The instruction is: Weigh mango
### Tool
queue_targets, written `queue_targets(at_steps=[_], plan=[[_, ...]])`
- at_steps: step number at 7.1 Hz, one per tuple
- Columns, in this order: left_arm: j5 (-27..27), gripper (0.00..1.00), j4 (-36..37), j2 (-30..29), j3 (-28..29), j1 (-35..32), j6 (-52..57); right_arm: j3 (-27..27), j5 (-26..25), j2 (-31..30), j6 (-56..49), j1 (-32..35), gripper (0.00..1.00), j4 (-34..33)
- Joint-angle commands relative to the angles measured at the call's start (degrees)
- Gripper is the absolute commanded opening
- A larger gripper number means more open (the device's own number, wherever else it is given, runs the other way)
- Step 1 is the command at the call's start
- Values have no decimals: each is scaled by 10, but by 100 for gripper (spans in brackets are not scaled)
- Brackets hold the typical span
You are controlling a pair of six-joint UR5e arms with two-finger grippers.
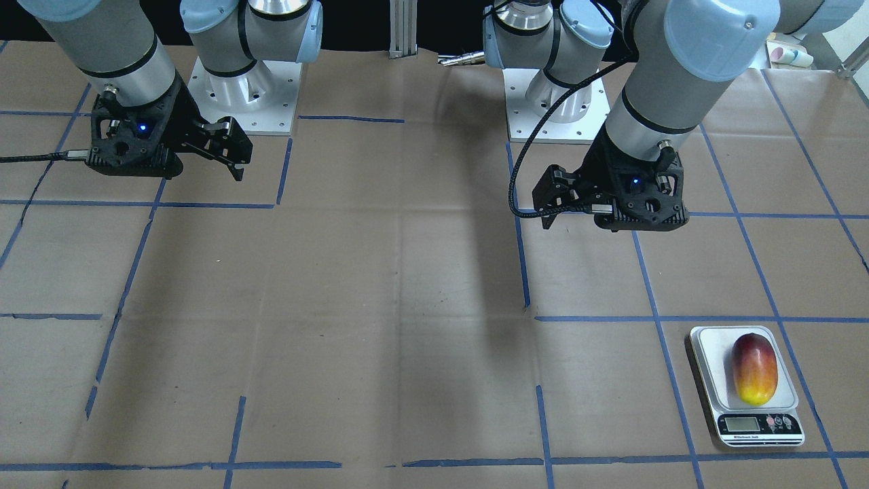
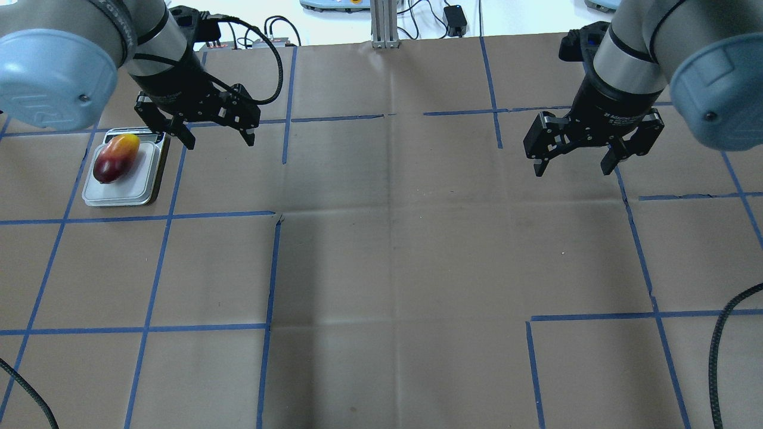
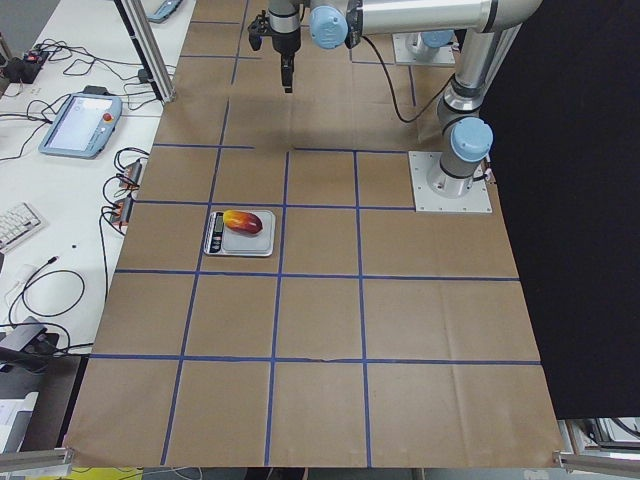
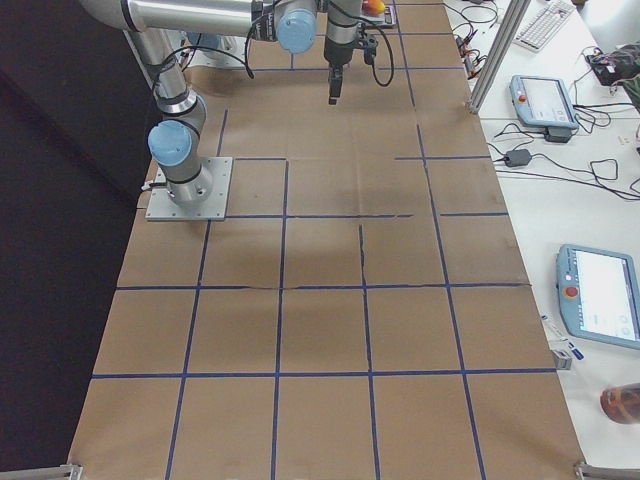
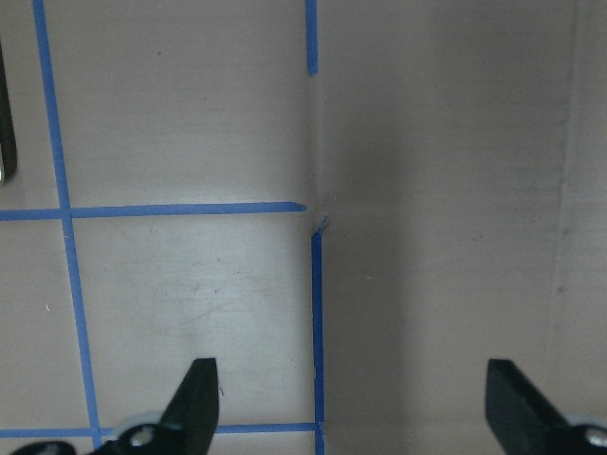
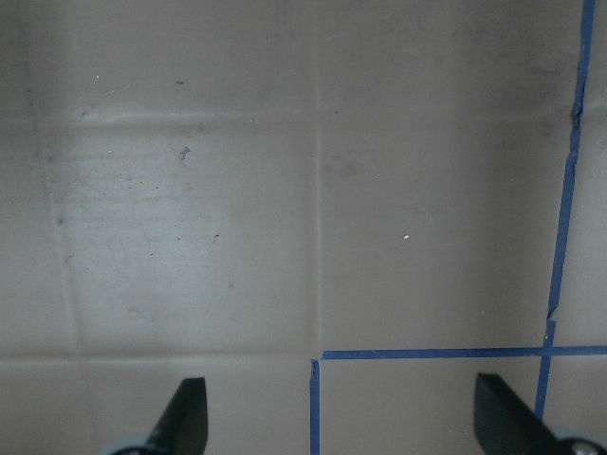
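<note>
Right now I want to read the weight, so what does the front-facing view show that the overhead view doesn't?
Only front-facing: the scale shows its display and buttons facing the camera, though the digits are too small to read. Only overhead: the gap between each claw's fingers, with the left claw open near the scale and the right claw open far across the table. Both: the mango lying on the scale, neither claw touching it, and the brown paper.
</note>
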Motion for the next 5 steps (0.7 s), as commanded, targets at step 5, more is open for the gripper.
queue_targets(at_steps=[5], plan=[[0,100,0,1,-1,7,0,0,1,0,0,0,100,0]])
